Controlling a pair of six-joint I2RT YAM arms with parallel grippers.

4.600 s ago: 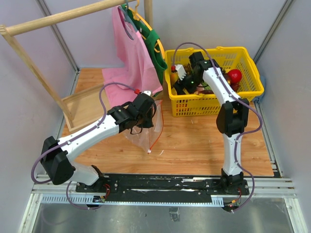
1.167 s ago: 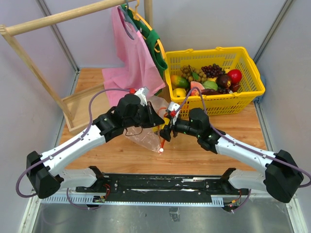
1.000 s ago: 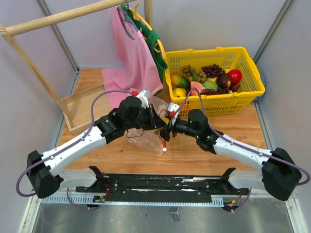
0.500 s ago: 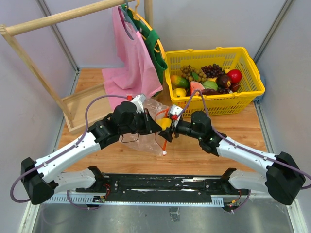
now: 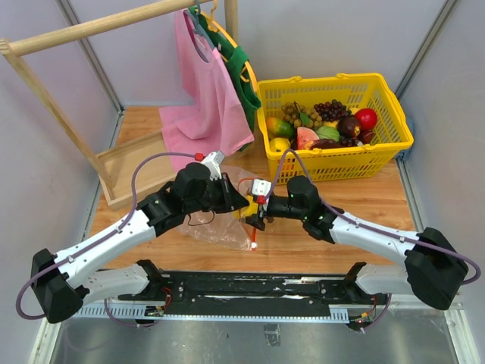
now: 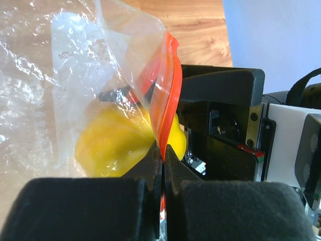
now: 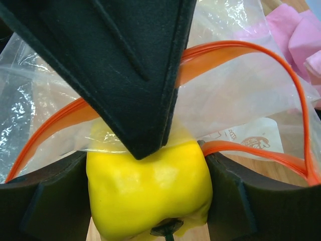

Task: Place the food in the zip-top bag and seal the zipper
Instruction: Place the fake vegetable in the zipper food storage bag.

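The clear zip-top bag (image 5: 214, 225) lies on the wooden table, its mouth lifted. My left gripper (image 5: 238, 203) is shut on the red-orange zipper strip (image 6: 168, 90) and holds that edge up. My right gripper (image 5: 255, 213) is shut on the yellow pepper (image 7: 150, 193), which sits at the bag's open mouth, partly behind the plastic (image 6: 75, 65). In the right wrist view the left gripper's fingers (image 7: 125, 65) cover the pepper's top, and the zipper (image 7: 241, 47) loops around the opening. A white slider tab (image 5: 253, 244) hangs at the strip's near end. The other food lies in the basket.
A yellow basket (image 5: 337, 76) at the back right holds an orange, a red fruit, grapes and other toy produce. Pink (image 5: 204, 98) and green (image 5: 244, 76) cloth bags hang from a wooden rack (image 5: 91, 26) at the back left. A wooden tray (image 5: 136, 163) lies under the rack.
The right arm left the basket and brought the yellow pepper to the bag. Over the last second both grippers shifted slightly nearer and left, and the pepper went further into the mouth.
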